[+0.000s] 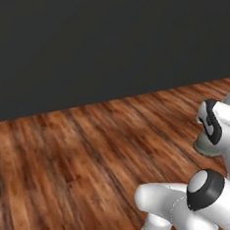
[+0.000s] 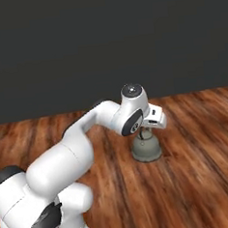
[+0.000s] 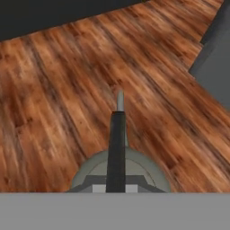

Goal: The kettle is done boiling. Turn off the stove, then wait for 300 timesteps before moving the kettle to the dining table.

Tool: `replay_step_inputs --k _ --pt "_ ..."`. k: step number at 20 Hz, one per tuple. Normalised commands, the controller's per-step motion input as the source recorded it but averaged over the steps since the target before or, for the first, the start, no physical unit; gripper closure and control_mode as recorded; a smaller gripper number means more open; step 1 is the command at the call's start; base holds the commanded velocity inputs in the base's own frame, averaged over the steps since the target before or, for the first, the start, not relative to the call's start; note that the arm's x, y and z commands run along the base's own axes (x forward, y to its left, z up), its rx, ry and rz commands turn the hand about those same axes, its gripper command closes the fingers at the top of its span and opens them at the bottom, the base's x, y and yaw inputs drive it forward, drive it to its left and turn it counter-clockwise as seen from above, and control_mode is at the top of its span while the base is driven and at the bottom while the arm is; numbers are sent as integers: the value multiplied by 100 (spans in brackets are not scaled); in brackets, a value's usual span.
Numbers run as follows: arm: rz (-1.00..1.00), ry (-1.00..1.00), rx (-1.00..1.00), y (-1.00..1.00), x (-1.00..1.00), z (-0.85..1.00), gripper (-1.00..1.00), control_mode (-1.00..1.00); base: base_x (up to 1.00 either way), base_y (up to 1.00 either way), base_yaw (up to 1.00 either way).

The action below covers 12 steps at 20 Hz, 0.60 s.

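Kettle (image 3: 120, 173) directly below hand camera, thin dark handle (image 3: 117, 148) running up the frame centre, hanging above wooden floor (image 3: 58, 99). Fingers closed on handle, hidden under the wrist in right base view. Right base view: gripper (image 2: 145, 133) above kettle (image 2: 147, 149), body fully visible. Left base view: kettle (image 1: 206, 147) partly hidden behind arm. Dark wall (image 1: 93, 46) beyond.

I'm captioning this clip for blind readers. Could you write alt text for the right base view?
A white robot arm reaches forward, carrying a small grey-beige kettle that hangs from its closed gripper above a wooden plank floor. A plain dark wall fills the background.
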Motion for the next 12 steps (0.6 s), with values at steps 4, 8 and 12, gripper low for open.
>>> replay_step_inputs --k 4,8,12 --pt "0 0 0 0 0 0 100 100 86 34 -28" --pt "0 0 0 0 0 0 100 100 85 27 -27" --pt "0 0 0 0 0 0 100 100 83 31 -32"
